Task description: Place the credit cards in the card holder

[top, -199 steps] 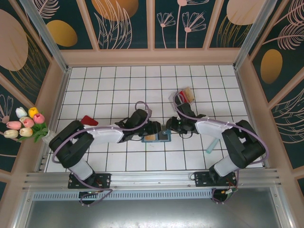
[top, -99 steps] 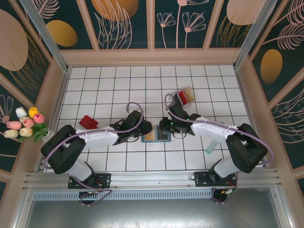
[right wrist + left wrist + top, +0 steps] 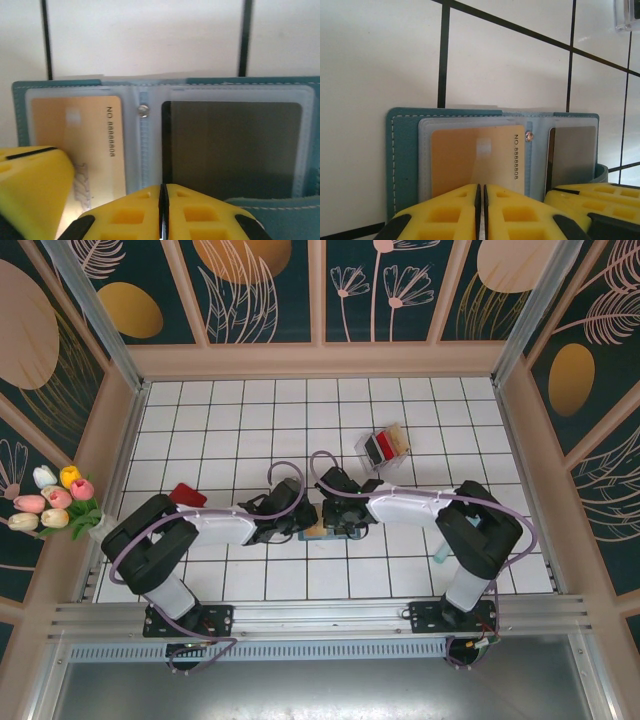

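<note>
Since a second ago, my left pincer (image 3: 480,192) and right pincer (image 3: 162,195) have closed in over the card holder (image 3: 402,165). Both are now closed over its middle; whether they pinch anything, I cannot tell. The holder lies open. The tan card (image 3: 470,160) sits in its left sleeve and the black card (image 3: 232,145) in its right. The tan card reads "NO 88888808".

Matt card holder (image 3: 402,165), clear plastic sleeves (image 3: 424,165) (glossy), smooth tan card (image 3: 470,160)

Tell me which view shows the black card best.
The right wrist view: the black card sits nearly whole in the card holder's right sleeve. The left wrist view shows it smaller, greyed by glare. In the top external view it is too small to tell.
</note>
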Controlling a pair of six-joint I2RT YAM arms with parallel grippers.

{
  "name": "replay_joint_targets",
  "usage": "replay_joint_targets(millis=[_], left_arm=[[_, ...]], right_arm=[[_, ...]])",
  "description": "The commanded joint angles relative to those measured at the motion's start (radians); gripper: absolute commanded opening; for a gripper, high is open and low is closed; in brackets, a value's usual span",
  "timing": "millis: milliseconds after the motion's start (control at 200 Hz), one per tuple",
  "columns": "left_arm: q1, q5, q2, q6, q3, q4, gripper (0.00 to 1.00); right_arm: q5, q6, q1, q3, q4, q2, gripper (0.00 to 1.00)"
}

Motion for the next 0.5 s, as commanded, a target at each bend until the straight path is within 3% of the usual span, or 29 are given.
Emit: replay_joint_targets(millis=[0, 495], left_arm=[[0.006, -0.006, 0.035, -0.013, -0.017, -0.027, 0.14], [0.006, -0.011, 0.066, -0.003, -0.019, -0.039, 0.12]], right_arm=[[0.13, 0.052, 0.005, 0.027, -0.123, -0.002, 0.13], [0.253, 0.075, -0.04, 0.029, -0.251, -0.06, 0.16]])
